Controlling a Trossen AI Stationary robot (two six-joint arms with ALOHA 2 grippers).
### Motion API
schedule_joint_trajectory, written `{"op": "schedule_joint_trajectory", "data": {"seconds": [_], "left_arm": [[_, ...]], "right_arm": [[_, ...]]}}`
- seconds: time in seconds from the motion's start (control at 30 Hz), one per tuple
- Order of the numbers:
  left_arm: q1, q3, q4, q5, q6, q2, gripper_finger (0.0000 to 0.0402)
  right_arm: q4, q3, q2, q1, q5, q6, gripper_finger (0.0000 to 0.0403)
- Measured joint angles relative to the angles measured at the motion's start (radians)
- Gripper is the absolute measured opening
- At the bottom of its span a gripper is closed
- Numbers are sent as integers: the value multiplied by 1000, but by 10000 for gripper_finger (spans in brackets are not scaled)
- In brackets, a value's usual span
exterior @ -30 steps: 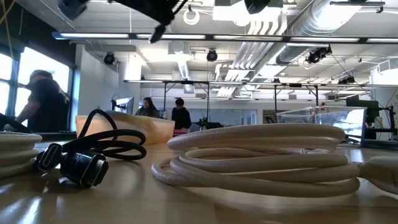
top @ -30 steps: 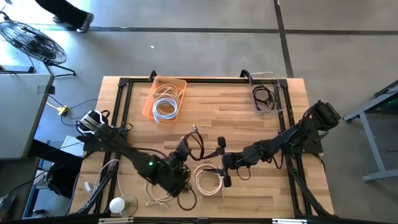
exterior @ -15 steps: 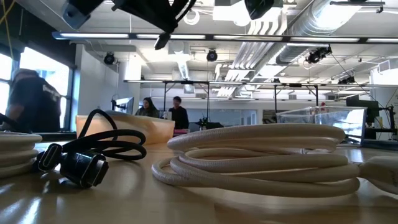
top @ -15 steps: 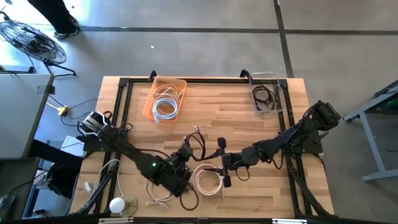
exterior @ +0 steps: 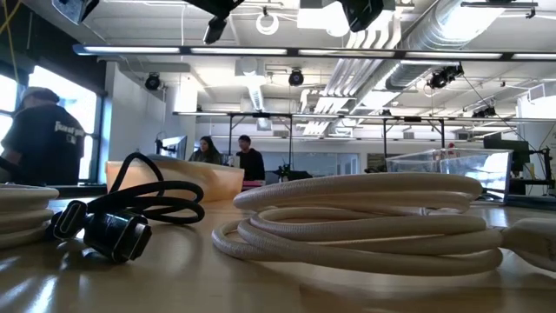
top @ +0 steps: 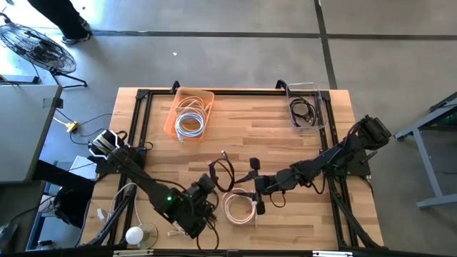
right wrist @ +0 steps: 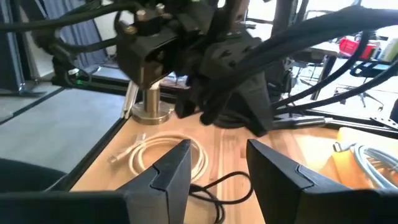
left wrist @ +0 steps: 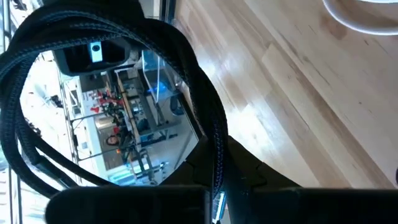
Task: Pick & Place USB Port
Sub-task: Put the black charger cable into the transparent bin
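Black braided cable (top: 223, 173), looped and plug-ended, now hangs clear of the butcher-block table (top: 250, 121), clamped in the left gripper (top: 207, 184), which has drawn back toward the table's near edge over the past second. The right gripper (top: 258, 187), fingers apart but narrowing, hovers beside a coiled white cable (top: 239, 207). The pick looks done; an orange tray (top: 190, 111) and a clear bin (top: 307, 107) wait well apart.

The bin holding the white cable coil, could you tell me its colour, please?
Orange bin; clearest in the high view.
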Motion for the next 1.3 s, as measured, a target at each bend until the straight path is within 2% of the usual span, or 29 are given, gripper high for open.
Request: {"op": "schedule_joint_trajectory", "data": {"seconds": [0.43, 0.8, 1.0, 1.1, 1.23, 1.3], "left_arm": [[8, 0, 74, -28, 41, 0, 7], [67, 1, 115, 51, 62, 13, 7], [83, -1, 180, 85, 132, 34, 7], [92, 1, 195, 93, 144, 41, 7], [92, 0, 178, 81, 146, 42, 10], [92, 0, 167, 60, 146, 42, 25]], "right_arm": [[32, 0, 0, 0, -23, -9, 145], [43, -1, 0, -3, -53, -9, 143], [36, -1, 0, -15, -67, -8, 140], [29, -1, 0, -19, -85, -8, 118], [0, -1, 0, -18, -91, -11, 38], [-15, -1, 0, -18, -84, -30, 19]]}}
